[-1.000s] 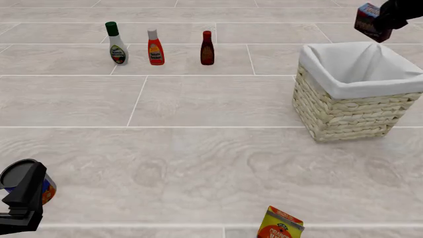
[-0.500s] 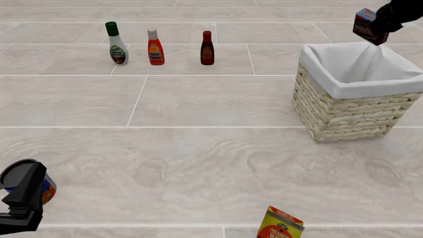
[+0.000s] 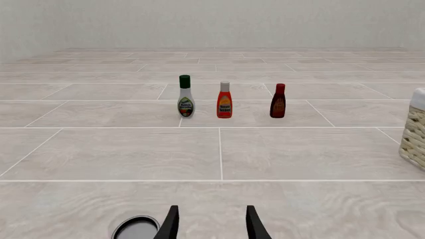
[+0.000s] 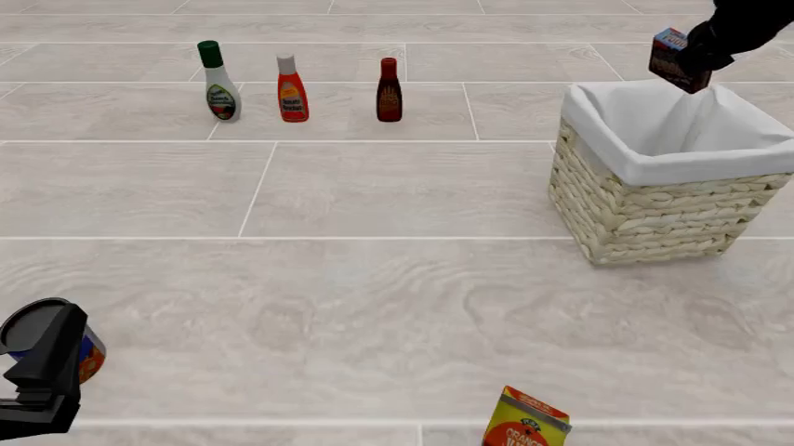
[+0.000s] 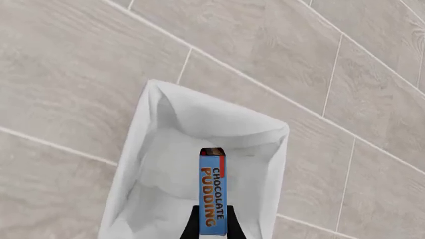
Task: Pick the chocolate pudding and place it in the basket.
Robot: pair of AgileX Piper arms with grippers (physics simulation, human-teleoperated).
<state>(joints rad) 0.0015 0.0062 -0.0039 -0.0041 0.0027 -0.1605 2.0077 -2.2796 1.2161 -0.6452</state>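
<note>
One right claw (image 5: 214, 230) grips the chocolate pudding (image 5: 213, 191), with the basket (image 4: 596, 181) open directly beneath it. Risk: the box hangs near the far rim, so an early release could bounce it off the lining onto the floor.

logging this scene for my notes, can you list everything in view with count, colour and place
chocolate pudding: 1, dark brown with blue top, held above the basket's far side
basket: 1, pale straw wicker with white lining, right side of floor
bottles: 3 in a far-left row; white with green cap, orange-red, dark red
can: 1, blue and orange, near left
orange carton: 1, near edge, partly cut off
left gripper: 1, black, open, beside the can
right gripper: 1, black, shut on the pudding
</note>
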